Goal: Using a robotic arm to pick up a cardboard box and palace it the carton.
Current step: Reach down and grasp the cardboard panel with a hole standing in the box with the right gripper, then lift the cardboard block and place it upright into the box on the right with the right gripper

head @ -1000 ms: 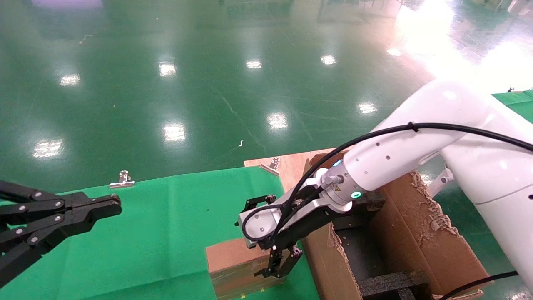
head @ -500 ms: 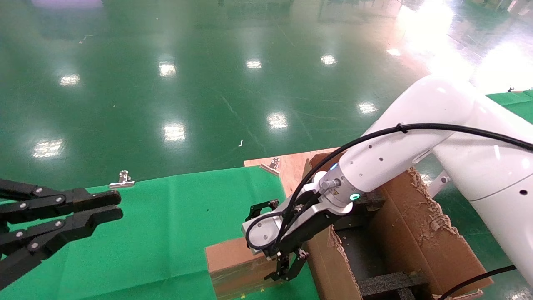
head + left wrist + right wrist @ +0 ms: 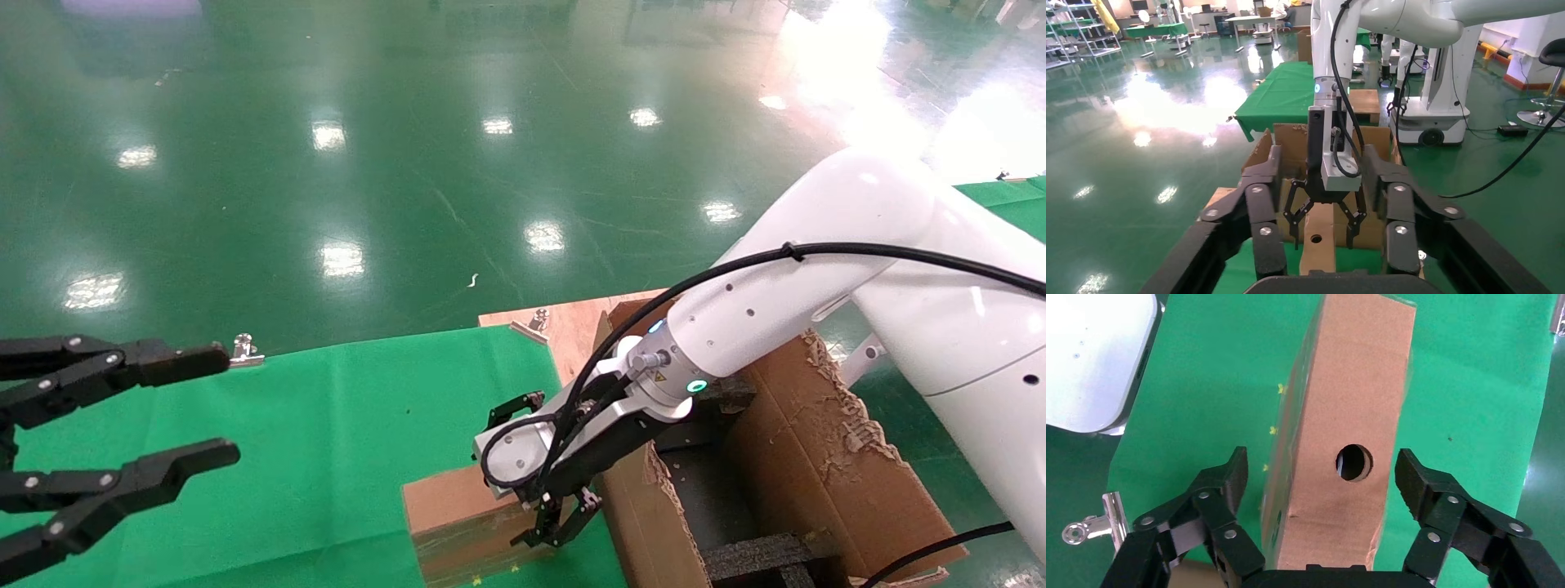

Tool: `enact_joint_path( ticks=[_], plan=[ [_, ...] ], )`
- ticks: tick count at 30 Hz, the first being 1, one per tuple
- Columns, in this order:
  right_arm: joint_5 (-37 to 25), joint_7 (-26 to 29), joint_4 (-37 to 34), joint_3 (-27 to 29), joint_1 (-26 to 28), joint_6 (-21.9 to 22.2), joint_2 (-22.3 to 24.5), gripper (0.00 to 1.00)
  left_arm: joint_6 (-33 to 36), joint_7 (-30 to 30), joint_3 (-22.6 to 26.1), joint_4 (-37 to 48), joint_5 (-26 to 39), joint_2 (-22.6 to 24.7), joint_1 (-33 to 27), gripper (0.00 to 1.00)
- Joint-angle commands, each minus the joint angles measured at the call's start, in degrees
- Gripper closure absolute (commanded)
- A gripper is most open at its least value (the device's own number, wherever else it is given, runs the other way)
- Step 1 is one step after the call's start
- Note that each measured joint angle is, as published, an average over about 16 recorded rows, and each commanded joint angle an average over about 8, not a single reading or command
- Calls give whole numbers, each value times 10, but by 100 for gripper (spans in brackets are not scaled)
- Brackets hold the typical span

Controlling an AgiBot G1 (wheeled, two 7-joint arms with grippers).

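Jaws of the white right arm's black gripper (image 3: 549,523) were spread wide around the small brown cardboard box (image 3: 458,514), just beside the big torn carton (image 3: 817,482); idle left gripper (image 3: 147,416) was spread open too.

A green cloth (image 3: 327,441) covers the table, held by silver binder clips (image 3: 243,350) at its far edge, above glossy green floor (image 3: 409,163).

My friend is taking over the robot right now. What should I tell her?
Right gripper: jaws open, straddling the small brown cardboard box with a round hole, not yet closed on it.
Left gripper: jaws open, idle over the green cloth.
The box stands on the cloth beside the large torn-flapped brown carton.
Done: approach. Left: grip, lift, place in the carton.
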Motion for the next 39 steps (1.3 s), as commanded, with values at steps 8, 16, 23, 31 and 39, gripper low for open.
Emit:
enact_joint_path(
  ticks=[8,16,23,31,39],
  plan=[
    [1,0,0,2,-1,0,0,100,0,0,0,0,0,0,0,0],
    [1,1,1,3,-1,1,1,100,0,0,0,0,0,0,0,0],
    [9,5,-4,6,2,5,4,100,0,0,0,0,0,0,0,0],
    [55,13,-50,21,66,-2,21,100,0,0,0,0,0,0,0,0],
    [112,-18,-140,4,193,-11,41,100,0,0,0,0,0,0,0,0]
  ],
)
